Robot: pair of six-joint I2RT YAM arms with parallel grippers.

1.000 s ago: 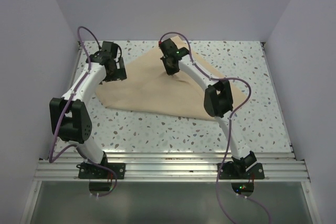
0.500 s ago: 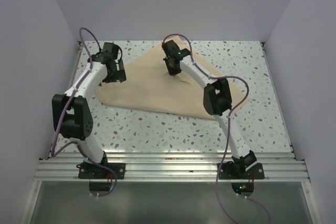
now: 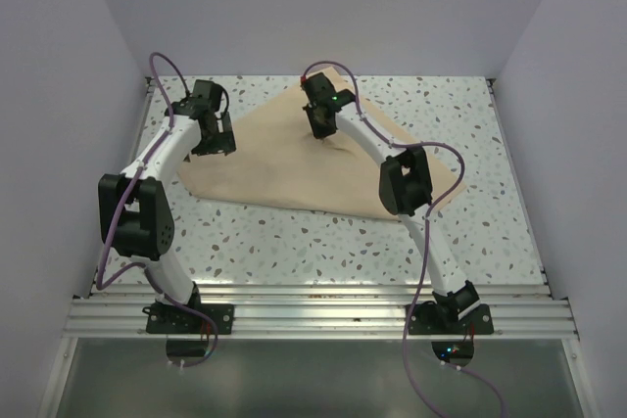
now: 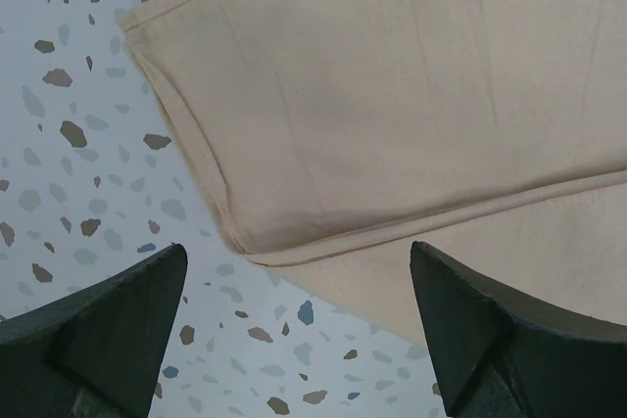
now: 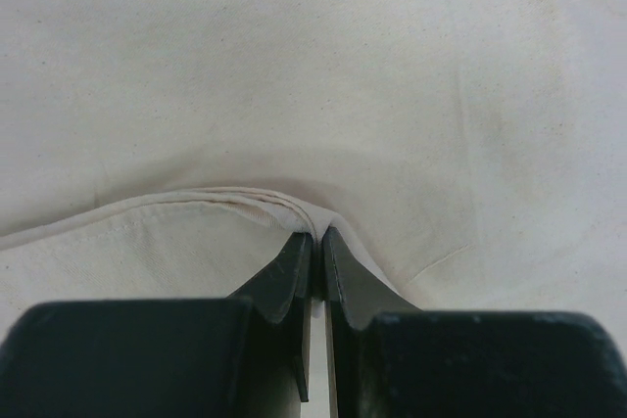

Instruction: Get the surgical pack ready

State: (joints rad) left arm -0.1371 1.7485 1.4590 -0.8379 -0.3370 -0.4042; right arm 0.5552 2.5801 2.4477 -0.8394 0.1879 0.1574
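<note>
**A:** Where does the cloth (image 3: pixel 284 168) lie, and which way does it point?

**B:** It lies flat on the speckled table (image 3: pixel 490 232), in the far middle part. From above it looks roughly like a triangle. Its long axis runs from 9 o'clock to 3 o'clock, and its tip points to 12 o'clock, toward the back wall.

**A:** How many pieces do you count?

**B:** One cloth only. In the left wrist view I count two layers at its 9 o'clock corner: a folded flap with a hemmed edge, lying on a lower layer.

**A:** And the arms?

**B:** Two arms, with one gripper each. The left gripper (image 4: pixel 296 254) hangs above that 9 o'clock corner. Its jaws are spread very wide and nothing is between them. Under it I see the hem and some bare table.

**A:** What about the other one?

**B:** The right gripper (image 5: pixel 315 237) is on the cloth near the 12 o'clock tip. Its jaws are pressed almost together and they pinch a small raised ridge of the hemmed edge. I cannot tell if they hold one layer or more, because the fingers hide the place.
</note>
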